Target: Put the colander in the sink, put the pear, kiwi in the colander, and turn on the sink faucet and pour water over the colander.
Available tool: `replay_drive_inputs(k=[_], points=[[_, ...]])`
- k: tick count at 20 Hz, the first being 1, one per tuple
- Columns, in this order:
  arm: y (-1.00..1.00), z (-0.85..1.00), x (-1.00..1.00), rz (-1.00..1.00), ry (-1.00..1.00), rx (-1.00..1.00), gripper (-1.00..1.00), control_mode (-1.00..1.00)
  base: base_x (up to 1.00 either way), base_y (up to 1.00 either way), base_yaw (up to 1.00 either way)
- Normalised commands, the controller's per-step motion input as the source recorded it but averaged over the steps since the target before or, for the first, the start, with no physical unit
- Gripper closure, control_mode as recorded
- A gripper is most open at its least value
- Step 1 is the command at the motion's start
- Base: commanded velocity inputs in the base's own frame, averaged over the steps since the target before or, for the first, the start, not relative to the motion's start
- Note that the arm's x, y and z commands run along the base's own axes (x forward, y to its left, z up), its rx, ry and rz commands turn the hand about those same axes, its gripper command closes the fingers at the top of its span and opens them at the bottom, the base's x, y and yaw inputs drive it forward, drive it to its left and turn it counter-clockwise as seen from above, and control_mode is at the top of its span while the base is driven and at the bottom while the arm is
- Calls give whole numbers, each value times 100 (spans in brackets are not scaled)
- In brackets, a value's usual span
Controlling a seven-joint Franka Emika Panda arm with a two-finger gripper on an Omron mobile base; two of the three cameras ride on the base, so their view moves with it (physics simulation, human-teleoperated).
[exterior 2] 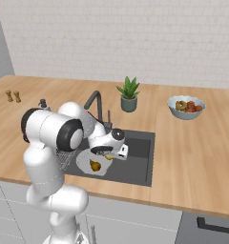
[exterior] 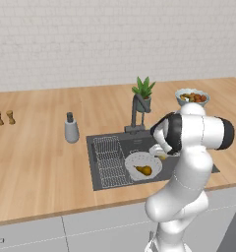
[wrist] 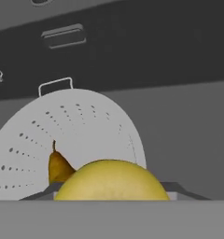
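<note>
Colander sits on the floor of the sink, toward the front edge, just beside the wire rack that fills the basin's left end. Pear lies inside the colander, narrow stem end up in the hand view. Gripper hangs over the colander's right rim, down inside the basin, with the kiwi clamped between its jaws; in the hand view the yellow-green fruit fills the gap between the finger tips, above the white perforated bowl. Sink faucet stands at the sink's back edge, spout arching over the basin; no stream visible. On the counter: soap dispenser off the sink's back-left corner, potted plant behind the faucet, fruit bowl toward the back-right, two small shakers near the left edge.
</note>
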Motion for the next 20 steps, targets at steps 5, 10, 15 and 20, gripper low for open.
replay_drive_inputs(k=[5, 10, 15, 20], points=[[0, 0, 34, 0, 8, 8, 100, -100, 0, 0, 0], [6, -5, 28, 0, 9, 3, 100, -100, 0, 0, 0], [9, -11, 29, 0, 7, 0, 100, -100, 0, 0, 0], [8, -26, 25, 0, 3, 0, 100, -100, 0, 0, 0]])
